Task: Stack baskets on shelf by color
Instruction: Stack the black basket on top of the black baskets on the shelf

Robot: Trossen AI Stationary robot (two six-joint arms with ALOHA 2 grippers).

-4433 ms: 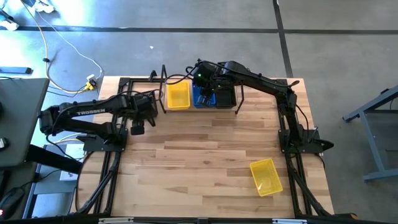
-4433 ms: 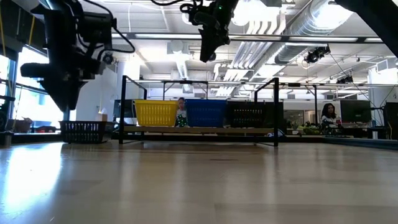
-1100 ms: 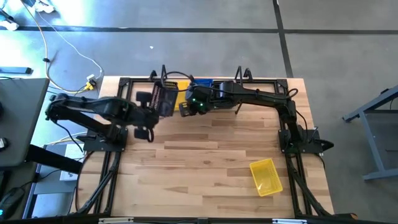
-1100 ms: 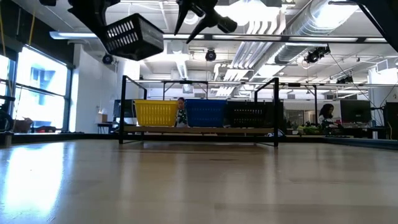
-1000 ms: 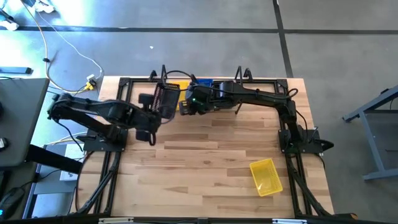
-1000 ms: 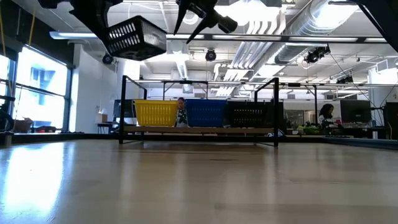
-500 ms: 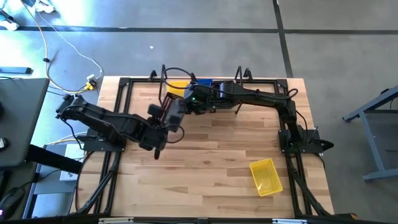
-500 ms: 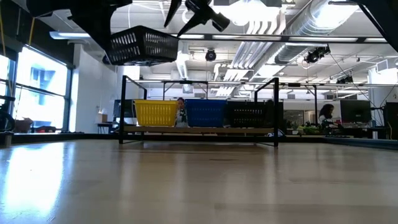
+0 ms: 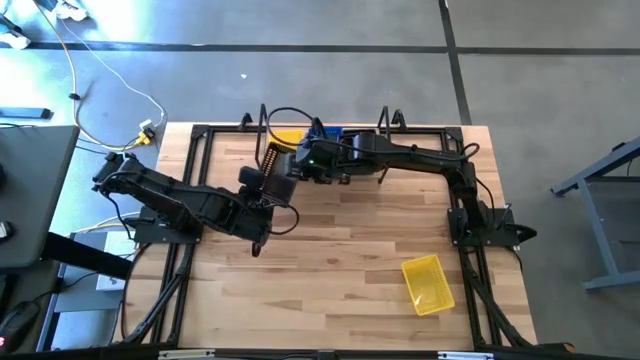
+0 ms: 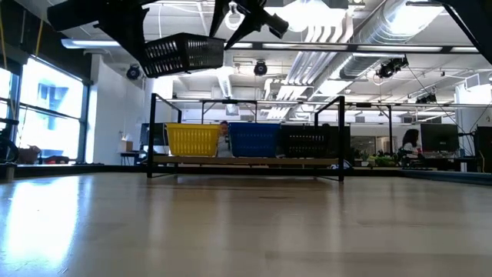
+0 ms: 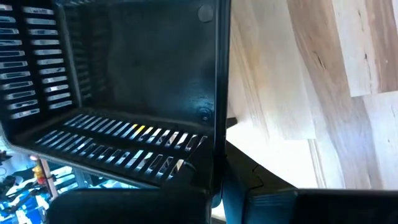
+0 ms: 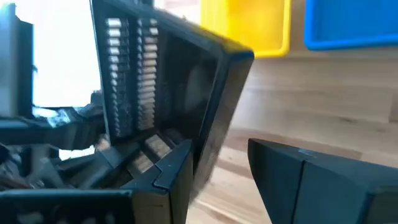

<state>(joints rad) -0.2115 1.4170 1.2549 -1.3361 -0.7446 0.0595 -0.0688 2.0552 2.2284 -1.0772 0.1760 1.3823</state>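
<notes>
With the left gripper clamping the tilted black basket aloft and the right gripper partly open beside it, a mistimed handover risked dropping it.

Counter: pale wood planks, smooth, soft sheen in the low view. Held black basket: slotted plastic, glossy, catching highlights. Loose yellow basket: plastic, semi-gloss. Shelf: light wood plank, thin black metal wire end frames. Baskets on it, yellow, blue, black: perforated plastic. Left tool, right tool: dark matt finish.
</notes>
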